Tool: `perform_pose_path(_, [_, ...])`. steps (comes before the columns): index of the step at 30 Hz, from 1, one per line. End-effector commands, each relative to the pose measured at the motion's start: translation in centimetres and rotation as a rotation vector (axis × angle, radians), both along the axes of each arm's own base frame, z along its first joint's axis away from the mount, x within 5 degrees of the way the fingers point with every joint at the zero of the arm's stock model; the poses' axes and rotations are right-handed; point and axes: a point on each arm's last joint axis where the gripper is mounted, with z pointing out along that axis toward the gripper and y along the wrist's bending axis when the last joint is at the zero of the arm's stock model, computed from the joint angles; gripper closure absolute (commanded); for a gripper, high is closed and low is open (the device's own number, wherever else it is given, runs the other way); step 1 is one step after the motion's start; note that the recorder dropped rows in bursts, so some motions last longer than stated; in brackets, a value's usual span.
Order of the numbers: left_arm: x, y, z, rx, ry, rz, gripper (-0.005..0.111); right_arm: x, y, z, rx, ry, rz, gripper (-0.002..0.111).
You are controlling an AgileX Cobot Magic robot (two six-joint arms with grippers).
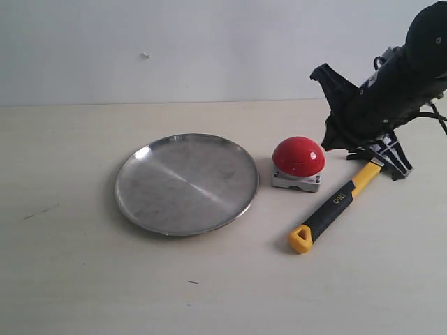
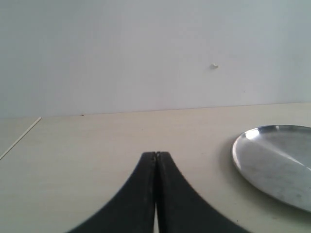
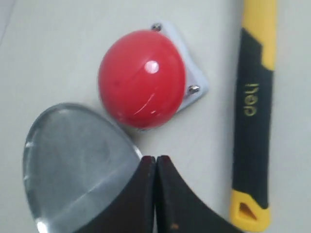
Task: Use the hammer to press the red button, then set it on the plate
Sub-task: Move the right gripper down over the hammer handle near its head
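Nearest to me on the table (image 1: 70, 279) lies the hammer (image 1: 336, 202), with its yellow loop toward me and its head hidden under the right arm. To its left lies the plate (image 1: 147, 209), and a little further back, between them, stands the red button (image 1: 298, 155). The right claw (image 3: 155, 158) is clenched on nothing. The left claw (image 2: 156, 154) is also clenched and empty.
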Motion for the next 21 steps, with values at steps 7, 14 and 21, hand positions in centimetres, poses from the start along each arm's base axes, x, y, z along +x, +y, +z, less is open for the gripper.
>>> perform_pose_path(7, [-0.1, 0.0, 0.0, -0.003, -0.008, 0.000, 0.107, 0.4, -2.4, 1.0, -0.323, 0.187, -0.092, 0.108])
perform_pose_path(14, [-0.1, 0.0, 0.0, -0.003, -0.008, 0.000, 0.107, 2.7, -1.6, -0.1, -0.389, 0.412, -0.101, 0.108])
perform_pose_path(21, [-0.1, 0.0, 0.0, -0.003, -0.008, 0.000, 0.107, 3.8, -1.0, -1.1, -0.372, 0.346, -0.013, 0.108])
